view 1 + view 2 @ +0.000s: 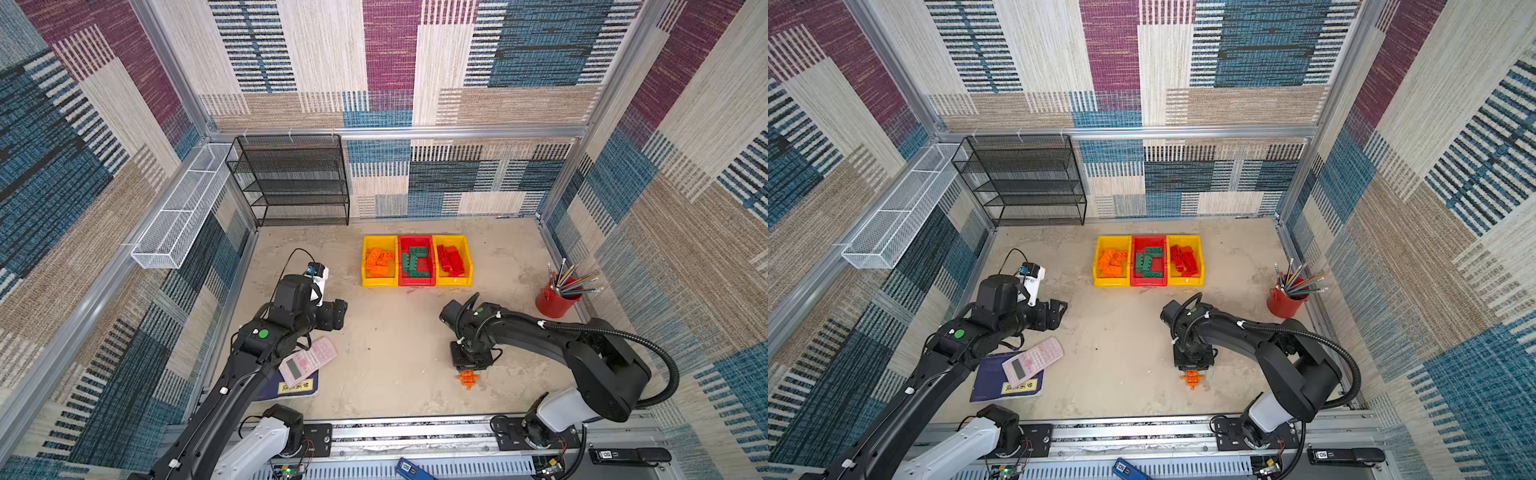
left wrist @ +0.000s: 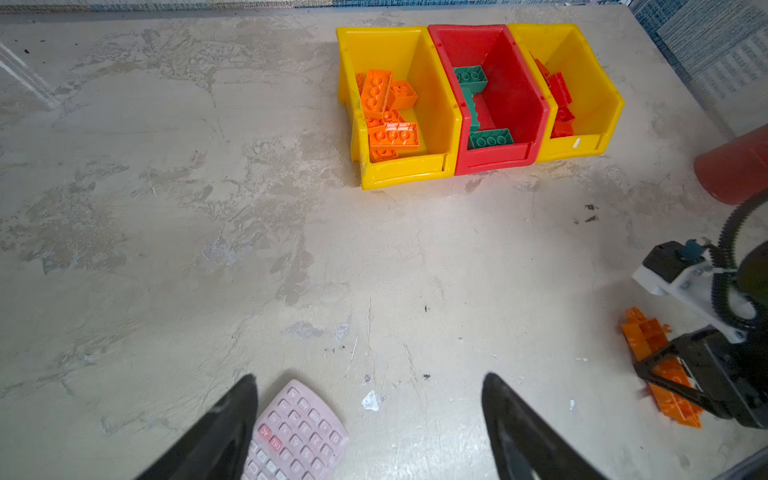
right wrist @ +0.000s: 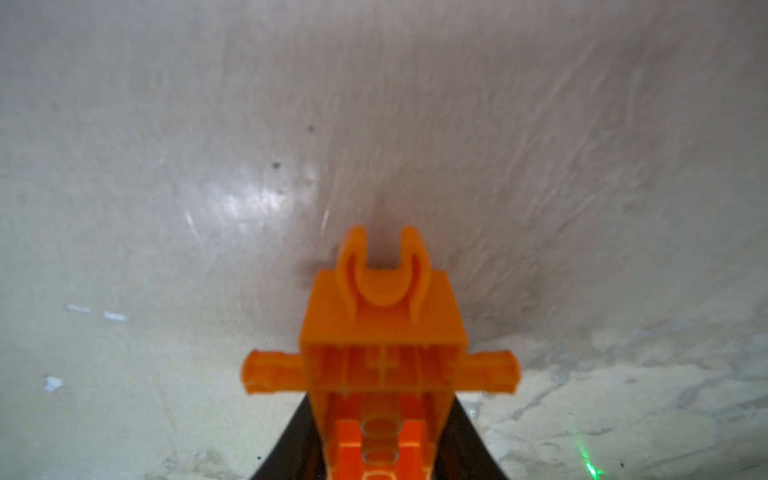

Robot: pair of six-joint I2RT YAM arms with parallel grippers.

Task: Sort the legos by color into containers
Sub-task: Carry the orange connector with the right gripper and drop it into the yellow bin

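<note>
Slippage was your main worry: your right tool (image 1: 471, 368) was clamped on the long orange lattice piece (image 3: 380, 332), low over the near part of the worktop (image 1: 395, 332) and well apart from the bins. With a good part of the piece jutting past the fingers (image 3: 291, 457), a quick lift could have let it swing or twist loose. Its side pegs might also have snagged on the rim of the yellow bin (image 1: 379, 284) holding the orange bricks (image 1: 378, 262) — its likely home, I judged. Your left tool (image 2: 370, 386) hung open and empty near the pink calculator (image 1: 307, 360). Beside that bin, the red bin (image 1: 417, 284) held the green bricks (image 1: 412, 270) and the other yellow bin (image 1: 454, 284) the red bricks (image 1: 453, 259). Hidden from you: whether the piece rested on the worktop or hung clear of it, and how deep the fingers sat — the right wrist view cut them off, and in both top views the tool's body covered the contact.
</note>
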